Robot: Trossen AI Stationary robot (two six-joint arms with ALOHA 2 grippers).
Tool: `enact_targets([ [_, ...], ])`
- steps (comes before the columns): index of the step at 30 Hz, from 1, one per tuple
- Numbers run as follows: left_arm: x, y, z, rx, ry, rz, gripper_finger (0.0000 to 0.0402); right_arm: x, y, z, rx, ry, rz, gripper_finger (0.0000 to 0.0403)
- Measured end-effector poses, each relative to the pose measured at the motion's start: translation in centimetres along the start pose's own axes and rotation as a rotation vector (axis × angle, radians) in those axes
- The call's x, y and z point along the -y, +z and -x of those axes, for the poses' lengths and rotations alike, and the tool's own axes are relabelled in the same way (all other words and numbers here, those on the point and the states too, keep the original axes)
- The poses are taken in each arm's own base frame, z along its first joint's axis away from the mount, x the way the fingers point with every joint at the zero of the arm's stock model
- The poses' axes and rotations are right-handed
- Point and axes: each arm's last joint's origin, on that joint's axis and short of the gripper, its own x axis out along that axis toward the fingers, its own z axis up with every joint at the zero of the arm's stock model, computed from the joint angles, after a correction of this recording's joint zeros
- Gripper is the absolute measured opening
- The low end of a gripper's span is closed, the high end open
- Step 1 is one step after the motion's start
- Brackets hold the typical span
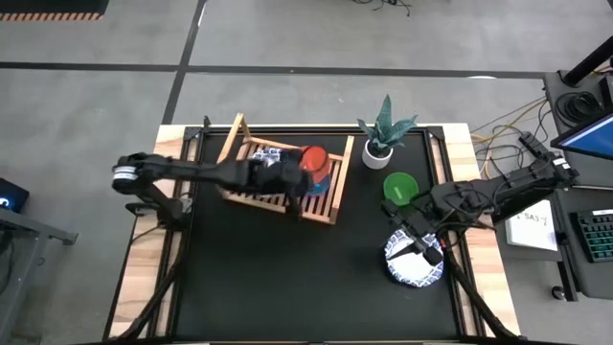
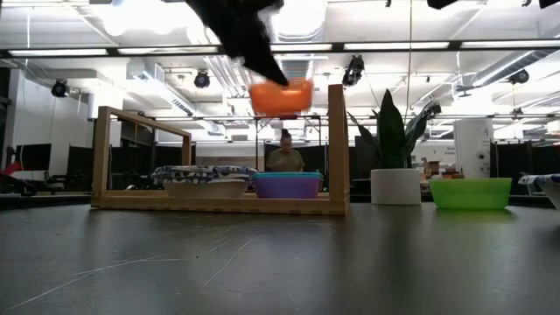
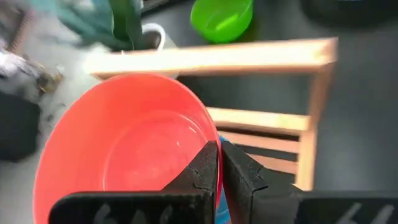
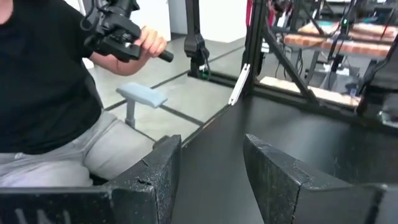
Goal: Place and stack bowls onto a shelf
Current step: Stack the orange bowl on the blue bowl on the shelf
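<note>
Above the shelf [image 1: 251, 153], left hand [image 3: 219, 163] pinches one red bowl [image 3: 124, 146]; right hand [image 4: 211, 168] gapes empty.

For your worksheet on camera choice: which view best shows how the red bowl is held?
The left wrist view: the red bowl fills it, rim pinched by the left gripper. The low view shows it raised above the shelf; the high view partly; the right wrist view not at all.

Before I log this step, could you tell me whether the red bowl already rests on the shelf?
No: in the low view the red bowl hangs in the left hand, well above the bowls on the shelf.
</note>
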Motion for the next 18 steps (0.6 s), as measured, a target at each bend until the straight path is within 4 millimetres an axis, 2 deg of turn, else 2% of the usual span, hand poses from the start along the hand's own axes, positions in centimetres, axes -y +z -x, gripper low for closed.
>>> enact_targets([
  [4,-1.5,-1.3,-2.9,-0.041,-0.035,0.056,0.0,0.0,-0.3,0.0,-0.023,0.001,-0.005,0.0162],
  [8,-1.8,-2.5,-5.1,-0.107,-0.034,0.099,0.0,0.0,-0.4,0.0,-0.037,0.002,-0.005,0.0162],
  [18,-0.9,-3.4,-7.4,-0.153,-0.061,0.162,0.0,0.0,-0.5,0.0,-0.048,0.003,0.005,0.0162],
])
